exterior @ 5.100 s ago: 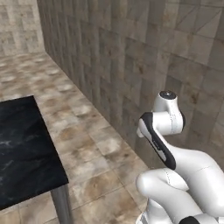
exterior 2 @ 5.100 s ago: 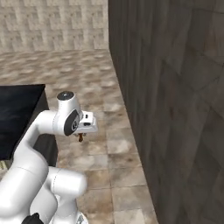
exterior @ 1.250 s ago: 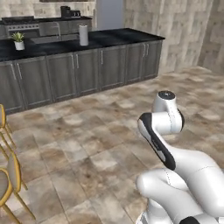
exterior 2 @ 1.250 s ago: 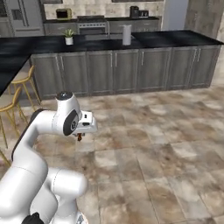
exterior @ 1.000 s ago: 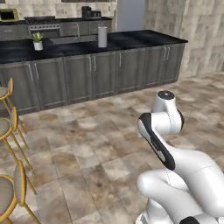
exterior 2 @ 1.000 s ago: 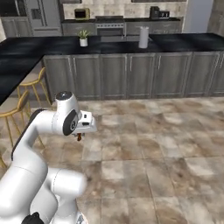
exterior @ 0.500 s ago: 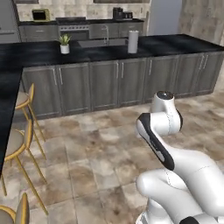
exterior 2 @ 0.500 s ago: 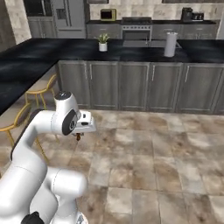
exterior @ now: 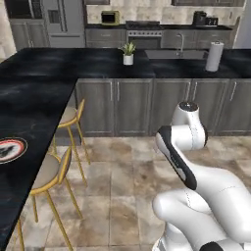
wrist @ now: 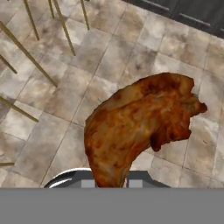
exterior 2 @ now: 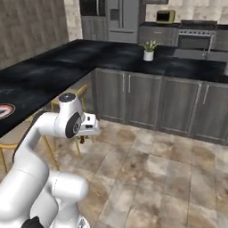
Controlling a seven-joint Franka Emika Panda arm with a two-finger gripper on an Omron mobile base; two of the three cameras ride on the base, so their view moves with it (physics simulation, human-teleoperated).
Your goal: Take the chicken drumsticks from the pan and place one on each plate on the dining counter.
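My gripper [exterior 2: 82, 139] hangs over the tiled floor, shut on a chicken drumstick [exterior 2: 81, 141]. Up close in the hand view, that orange-brown drumstick [wrist: 140, 124] rises from between the jaws of the gripper [wrist: 111, 180]. The black dining counter [exterior: 34, 112] runs along the left. On it lies a plate with a pale rim, a red band and a dark, patterned centre [exterior: 9, 149], also seen as the plate [exterior 2: 3, 110] left of my arm. The pan is out of view.
Yellow-legged stools [exterior: 48, 171] stand along the dining counter [exterior 2: 40, 84], and their legs [wrist: 27, 51] show below the hand. A long kitchen counter [exterior: 162, 68] with grey cabinets, a potted plant [exterior: 128, 53] and a paper-towel roll [exterior: 213, 56] closes the back. Open tiled floor [exterior 2: 147, 169] lies to the right.
The whole picture has shifted as the base moved: the dining counter, plate and stools have come in at the left. My arm keeps its pose, still gripping the drumstick.
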